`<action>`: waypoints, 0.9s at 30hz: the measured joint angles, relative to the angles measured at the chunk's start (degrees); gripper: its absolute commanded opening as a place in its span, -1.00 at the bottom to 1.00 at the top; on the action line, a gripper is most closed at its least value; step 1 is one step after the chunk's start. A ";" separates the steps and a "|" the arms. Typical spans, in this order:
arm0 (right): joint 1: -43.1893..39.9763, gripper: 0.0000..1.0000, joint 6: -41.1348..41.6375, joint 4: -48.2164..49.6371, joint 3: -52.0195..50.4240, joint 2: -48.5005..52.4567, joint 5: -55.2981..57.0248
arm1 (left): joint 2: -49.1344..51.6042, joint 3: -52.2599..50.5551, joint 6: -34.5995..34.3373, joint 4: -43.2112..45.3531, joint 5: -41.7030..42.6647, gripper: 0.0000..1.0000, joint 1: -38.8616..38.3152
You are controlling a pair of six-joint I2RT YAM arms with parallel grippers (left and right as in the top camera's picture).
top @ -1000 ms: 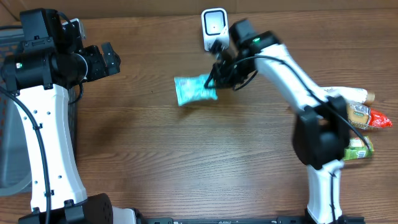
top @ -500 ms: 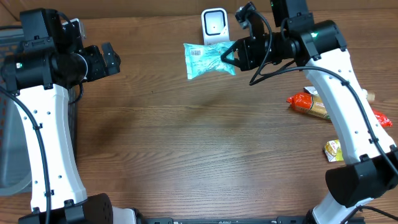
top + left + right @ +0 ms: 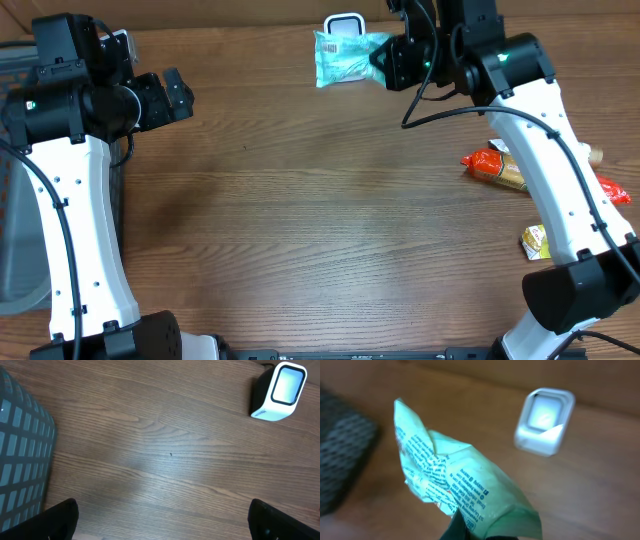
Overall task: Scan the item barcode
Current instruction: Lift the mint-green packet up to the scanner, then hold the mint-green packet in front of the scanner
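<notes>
Overhead, packet: pale green crinkled plastic snack packet [image 3: 343, 56] held off the brown wooden table [image 3: 300, 210] at the far edge, overlapping the white rounded barcode scanner [image 3: 343, 17] from this angle.
Overhead, right gripper [image 3: 385, 58]: clamped shut on the packet's right end, nothing else between the jaws.
Overhead, left gripper [image 3: 178, 92]: jaws wide, holding nothing, well apart from packet and scanner.
Overhead, long axis: roughly left to right along the far table edge, free end pointing left, pinched end right; small pale label patch facing up, too small to read.
Overhead, bystanders: red-orange packet [image 3: 495, 168] and yellow-green packet [image 3: 537, 242] lying on the right side of the table, untouched.
Left wrist, scene: scanner standing upright with its pale window lit, grey mesh basket [image 3: 22, 460] at the left edge, both dark fingertips spread wide at the bottom corners; no packet here.
Right wrist, packet: filling the foreground, printed side toward the camera, creased and twisted, tip up and left, scanner beyond it to the right.
Right wrist, handling: judged light, soft, floppy and a little slippery; likely to sag or swing from a single pinch.
Right wrist, hold: best at a sealed end, as here, leaving the flat faces clear for the window.
</notes>
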 measured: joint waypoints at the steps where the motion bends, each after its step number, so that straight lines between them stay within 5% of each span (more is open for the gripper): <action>1: 0.55 -0.92 0.04 1.51 -0.11 0.00 3.23 | 0.00 0.00 0.00 0.00 -0.02 0.99 0.02; 7: 5.22 -0.92 -4.37 14.08 -1.90 0.37 23.74 | 0.00 0.00 0.00 0.00 -0.02 0.99 0.00; 16: 8.52 -0.92 -32.20 38.77 -2.05 9.64 43.78 | 0.00 0.00 0.00 0.00 -0.02 0.99 0.02; 27: 8.37 -0.92 -61.27 66.23 -2.29 25.20 50.97 | 0.00 0.00 0.00 0.02 -0.02 0.99 0.00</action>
